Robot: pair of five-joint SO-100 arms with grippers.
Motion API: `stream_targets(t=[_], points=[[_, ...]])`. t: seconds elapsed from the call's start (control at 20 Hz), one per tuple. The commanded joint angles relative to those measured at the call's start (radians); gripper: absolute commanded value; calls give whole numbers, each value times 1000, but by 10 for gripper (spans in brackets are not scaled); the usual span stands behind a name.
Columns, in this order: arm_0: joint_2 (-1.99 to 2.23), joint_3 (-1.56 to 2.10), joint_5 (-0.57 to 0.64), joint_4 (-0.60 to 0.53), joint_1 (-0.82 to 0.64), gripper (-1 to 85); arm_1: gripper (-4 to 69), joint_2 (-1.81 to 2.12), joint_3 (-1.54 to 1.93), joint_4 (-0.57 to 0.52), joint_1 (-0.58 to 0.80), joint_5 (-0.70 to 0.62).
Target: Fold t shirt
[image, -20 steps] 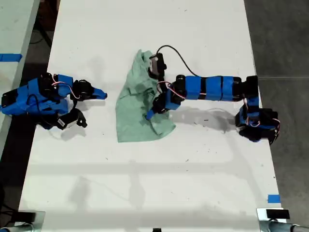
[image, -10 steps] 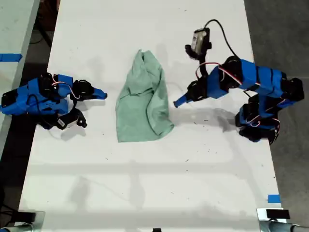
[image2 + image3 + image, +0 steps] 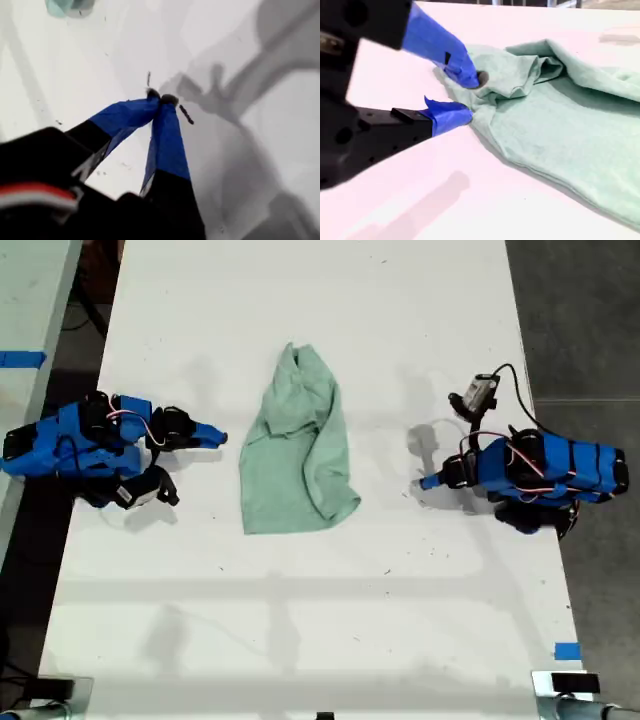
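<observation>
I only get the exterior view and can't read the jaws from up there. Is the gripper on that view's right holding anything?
Observer: No. That is my first gripper. Its wrist view shows the tips pressed together over bare table, with nothing between them.
Operator: And the one on my view's left?
Observer: My second gripper is open. Its wrist view shows a clear gap between the blue tips, and they grip nothing.
Operator: What does it see of the shirt?
Observer: From low along the table, the shirt has a bunched, raised fold on the edge nearest the tips. I cannot tell from that view whether they touch it.
</observation>
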Motion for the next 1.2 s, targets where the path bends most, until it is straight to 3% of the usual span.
stream_targets(t=[0.0,0.05,0.3,1.15], points=[[17,41,-172,-20,153,140,10,25,64,-2,25,-38],[18,41,-222,-21,181,140,11,25,64,-2,32,-40],[18,41,-202,-20,236,144,12,25,64,0,20,-35],[18,41,-202,-20,238,144,12,23,66,0,-3,-17]])
